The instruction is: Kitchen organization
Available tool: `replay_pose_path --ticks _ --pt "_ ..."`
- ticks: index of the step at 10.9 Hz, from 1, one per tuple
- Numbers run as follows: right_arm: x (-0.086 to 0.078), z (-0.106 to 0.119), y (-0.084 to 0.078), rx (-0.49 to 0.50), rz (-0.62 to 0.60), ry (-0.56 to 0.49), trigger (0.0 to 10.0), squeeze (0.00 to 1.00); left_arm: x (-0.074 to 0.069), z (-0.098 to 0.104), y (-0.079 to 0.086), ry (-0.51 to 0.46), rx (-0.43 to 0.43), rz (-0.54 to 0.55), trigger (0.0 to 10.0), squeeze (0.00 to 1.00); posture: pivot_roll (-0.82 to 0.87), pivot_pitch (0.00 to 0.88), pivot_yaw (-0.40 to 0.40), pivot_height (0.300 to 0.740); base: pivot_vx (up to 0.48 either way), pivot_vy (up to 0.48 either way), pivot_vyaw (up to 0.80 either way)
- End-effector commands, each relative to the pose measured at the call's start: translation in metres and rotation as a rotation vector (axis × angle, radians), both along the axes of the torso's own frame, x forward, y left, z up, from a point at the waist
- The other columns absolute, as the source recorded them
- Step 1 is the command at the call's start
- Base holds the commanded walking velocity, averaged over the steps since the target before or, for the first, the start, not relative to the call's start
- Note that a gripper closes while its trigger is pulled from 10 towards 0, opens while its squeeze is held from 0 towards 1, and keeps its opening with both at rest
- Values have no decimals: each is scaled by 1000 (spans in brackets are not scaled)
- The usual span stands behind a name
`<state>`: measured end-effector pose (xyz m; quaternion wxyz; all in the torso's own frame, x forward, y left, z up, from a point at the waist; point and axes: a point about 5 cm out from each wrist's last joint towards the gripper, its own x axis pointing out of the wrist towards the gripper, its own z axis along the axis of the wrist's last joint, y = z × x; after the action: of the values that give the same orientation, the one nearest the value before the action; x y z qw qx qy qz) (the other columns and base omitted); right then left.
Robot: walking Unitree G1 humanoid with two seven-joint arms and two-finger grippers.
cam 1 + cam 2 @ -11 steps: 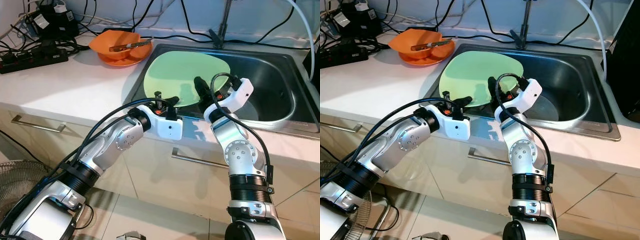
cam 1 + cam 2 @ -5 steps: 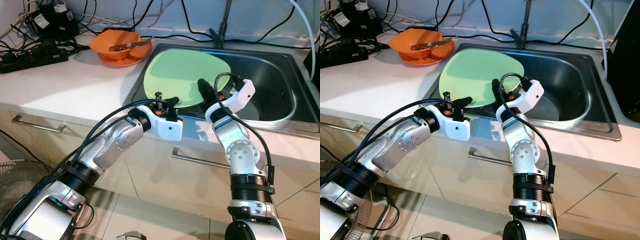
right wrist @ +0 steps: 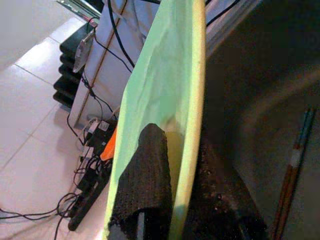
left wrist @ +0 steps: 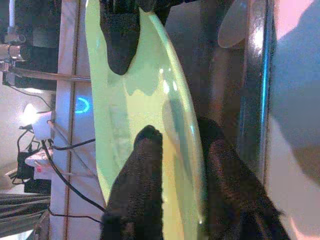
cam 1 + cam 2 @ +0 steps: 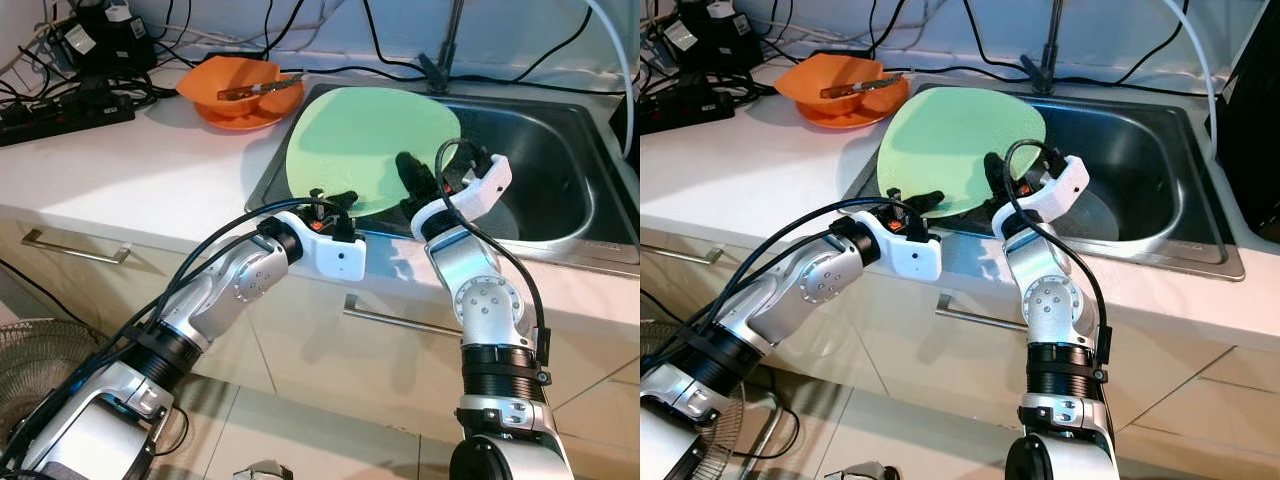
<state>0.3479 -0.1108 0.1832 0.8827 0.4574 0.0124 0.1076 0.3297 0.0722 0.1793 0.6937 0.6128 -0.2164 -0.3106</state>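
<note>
Gripping one green plate (image 5: 360, 145), left tool (image 5: 335, 200), right tool (image 5: 412, 175), both clamped

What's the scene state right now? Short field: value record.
held item: green plate, tilted, over the sink's left part
left gripper: shut on the plate's near rim
right gripper: shut on the plate's near rim, further right
sink: steel, chopsticks lying in the basin
counter: orange bowl with a utensil across it, left of the sink
back left corner: power strip and cables
</note>
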Motion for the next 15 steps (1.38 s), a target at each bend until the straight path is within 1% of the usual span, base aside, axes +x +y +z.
replay_pose_path --ticks 1,2,4,5,6,7,8,9,10,11,12,13,14,15 --pt "3 2 3 35 -31 17 0 0 5 21 3 -57 -55 11 10000 1000 36 43 65 740 0 0 0" --pt "4 2 -1 65 -64 25 0 0 4 21 3 -48 -63 11 10000 1000 36 35 67 740 0 0 0" --pt "6 0 -8 124 -120 43 0 0 -1 17 1 -33 -83 -3 10000 1000 34 8 73 740 0 0 0" --pt "9 -1 -13 154 -161 52 0 0 -3 16 0 -29 -91 -10 10000 1000 33 0 75 740 0 0 0" --pt "14 1 -21 172 -204 50 0 0 -3 13 1 2 -127 -1 10000 1000 31 0 75 740 0 0 0" --pt "18 1 -27 175 -240 53 0 0 -3 8 2 54 -186 16 10000 514 30 0 77 740 0 0 0" --pt "29 8 -41 117 -318 29 10000 0 -3 -1 2 242 -457 74 10000 0 26 0 78 740 0 0 0" --pt "35 11 -45 55 -332 29 10000 0 -2 -2 2 313 -576 108 10000 0 32 0 72 740 0 0 0" --pt "41 15 -49 0 -345 16 10000 0 1 -5 3 417 -725 149 10000 0 38 0 69 740 0 0 0" --pt "45 16 -50 -71 -349 16 10000 0 2 -11 2 528 -847 172 10000 0 41 0 66 740 0 0 0" --pt "49 17 -48 -208 -346 4 10000 0 5 -15 6 612 -1023 230 10000 0 44 0 62 740 0 0 0" --pt "48 26 -42 -435 -363 -106 10000 0 11 -15 17 609 -1144 302 10000 0 42 8 59 740 0 0 0" --pt "48 28 -40 -504 -367 -138 10000 0 11 -15 19 602 -1157 308 10000 0 41 12 59 740 0 0 0" --pt "47 27 -39 -550 -368 -159 10000 0 12 -13 21 593 -1164 311 10000 0 39 16 58 740 259 0 0"
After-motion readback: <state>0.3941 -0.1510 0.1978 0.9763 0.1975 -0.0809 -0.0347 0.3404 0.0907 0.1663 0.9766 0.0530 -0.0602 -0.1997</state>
